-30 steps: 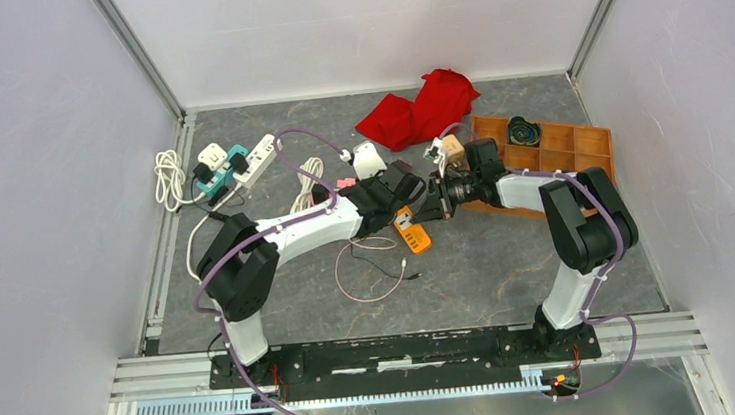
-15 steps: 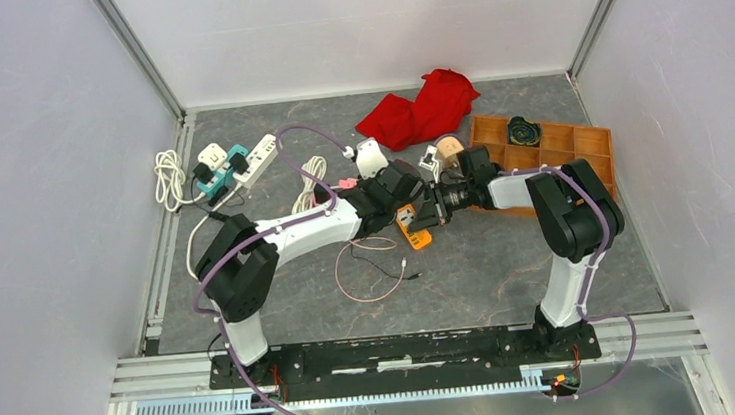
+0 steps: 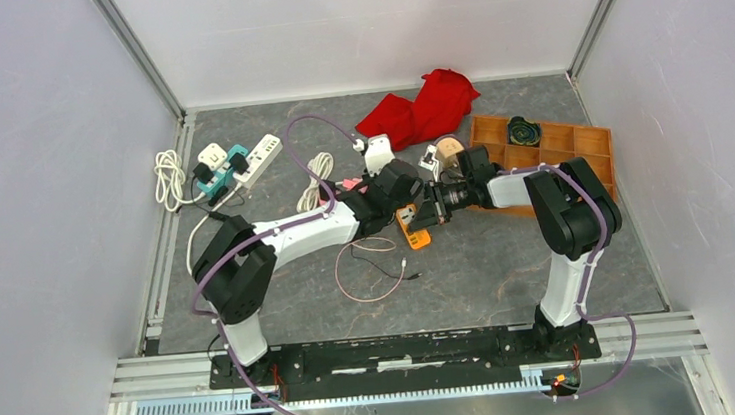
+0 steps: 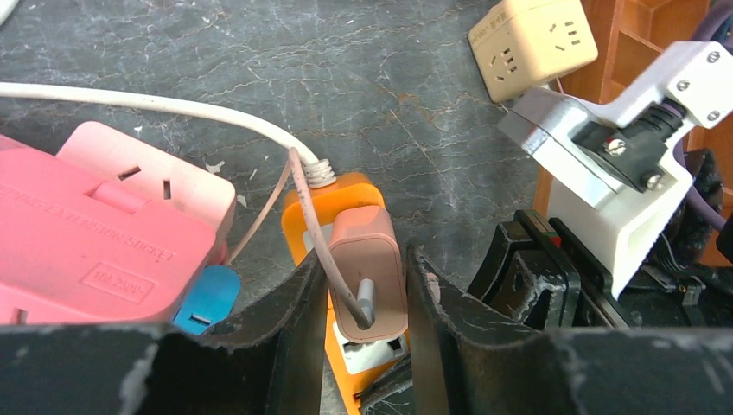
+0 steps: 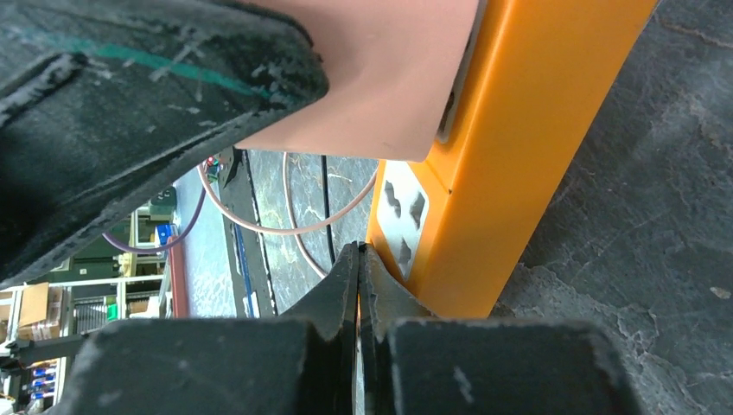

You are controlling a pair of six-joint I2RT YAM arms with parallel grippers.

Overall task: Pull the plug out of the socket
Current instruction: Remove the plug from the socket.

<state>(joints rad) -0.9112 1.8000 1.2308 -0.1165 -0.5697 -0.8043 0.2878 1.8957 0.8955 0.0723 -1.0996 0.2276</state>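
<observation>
Plug (image 4: 367, 272): 1, salmon-pink, seated in 1 orange socket strip (image 4: 339, 192) lying mid-surface. 1 thin pink cable leaves the plug's face.

Nearer the arm bases: 1 loose loop of thin cable (image 3: 373, 275) on the surface.

L fingers (image 4: 294, 316) narrow, 1 each side of the plug, clamped on it. R fingers (image 5: 341, 290) pressed tight together w/ nothing between, tips just beside the strip's socket face, opposite the L arm.

Beside the strip, on its left: 1 pink socket block (image 4: 95, 233), w/ 1 blue piece (image 4: 207, 298) at its edge.

Farther: 1 beige cube socket (image 4: 532, 43) just beside 1 wooden tray (image 3: 579, 144) toward the right edge.

Far-left corner: 1 white power strip (image 3: 257, 155), 1 teal adapter (image 3: 223, 170), 2 white cord coils (image 3: 170, 175) (image 3: 315, 169).

Far edge: 1 red cloth (image 3: 420, 107).
</observation>
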